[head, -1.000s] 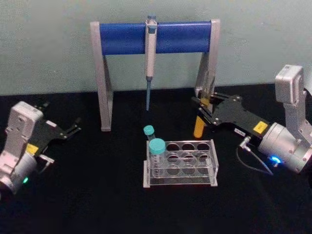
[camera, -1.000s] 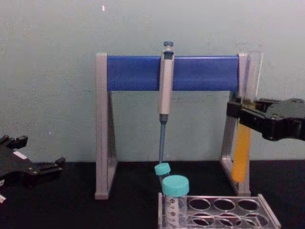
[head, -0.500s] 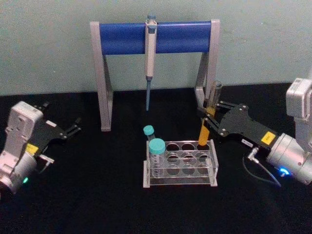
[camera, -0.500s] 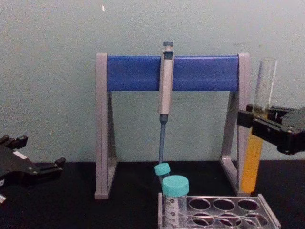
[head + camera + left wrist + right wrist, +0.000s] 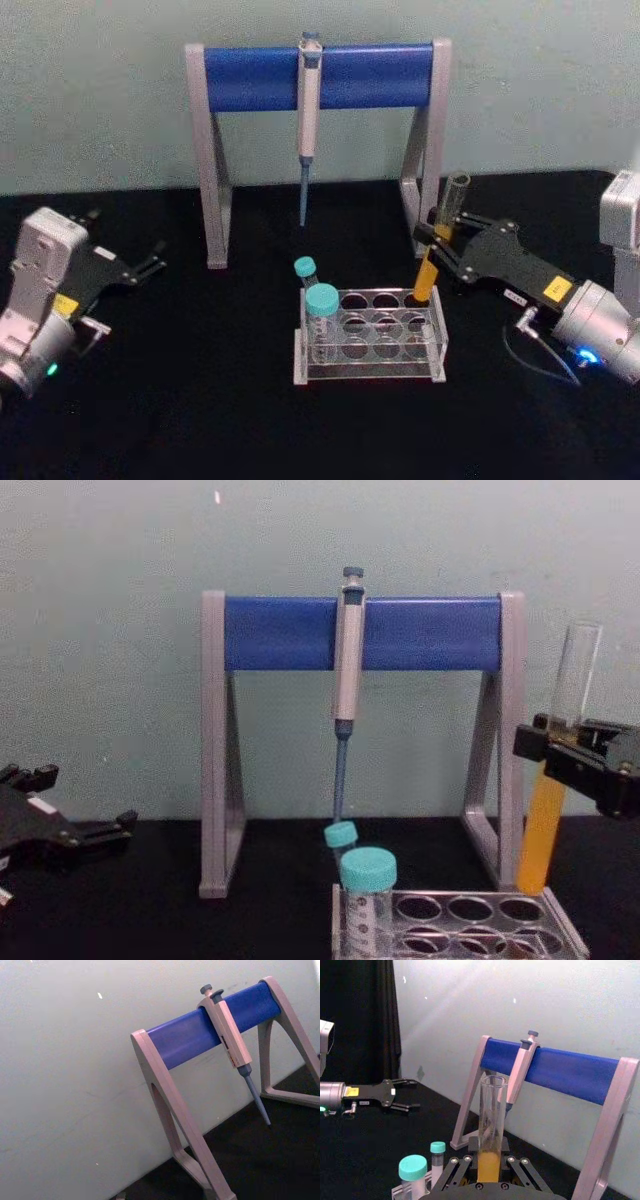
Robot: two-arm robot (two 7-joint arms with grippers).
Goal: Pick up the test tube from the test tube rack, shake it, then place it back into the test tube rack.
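Black counter (image 5: 200, 420). Right gripper (image 5: 438, 243), jaws pinching tube (image 5: 428, 276), dropped lower: tube tip now at rack's (image 5: 370, 366) back right hole. Nearly home. Left gripper (image 5: 150, 268) parked, jaws spread.

The left hand (image 5: 152, 262) and right hand (image 5: 437, 243) are black with yellow labels (image 5: 557, 290).

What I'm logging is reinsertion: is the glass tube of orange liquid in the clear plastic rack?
Not seated: the tube, tilted in the right gripper, has its tip at the rack.

Soft, even, moderately bright light; faint shadows.
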